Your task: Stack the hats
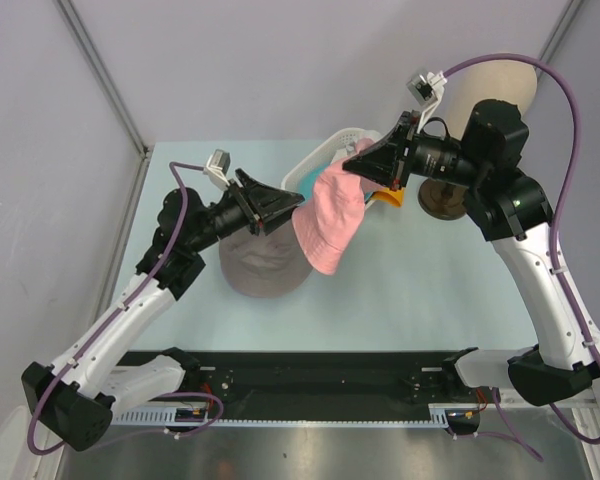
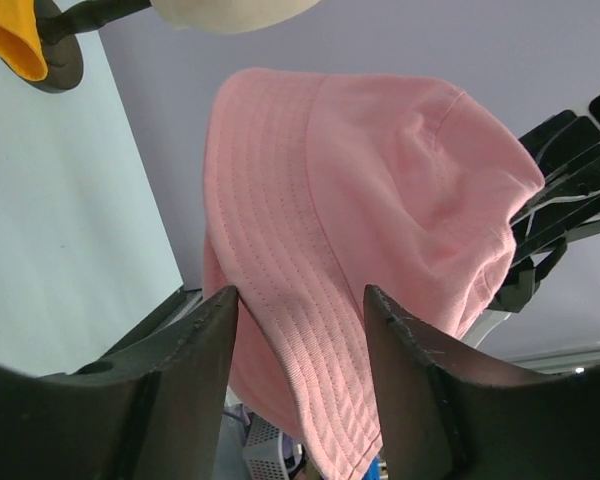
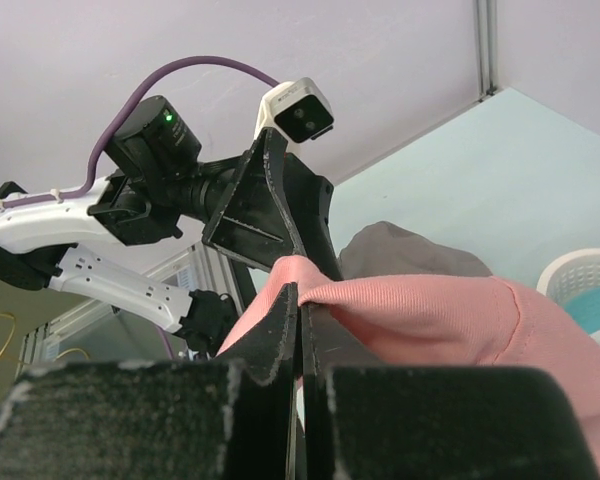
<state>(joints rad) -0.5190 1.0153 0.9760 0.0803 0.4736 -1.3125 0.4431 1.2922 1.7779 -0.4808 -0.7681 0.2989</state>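
Pink hat [image 1: 330, 220], clamped between right jaws

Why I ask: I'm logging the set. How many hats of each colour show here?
pink hat: 1
grey hat: 1
teal hat: 1, only partly in view
orange hat: 1, only partly in view
Total: 4

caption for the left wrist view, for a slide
Pink hat, held up by the right gripper, hangs between the left gripper's open fingers
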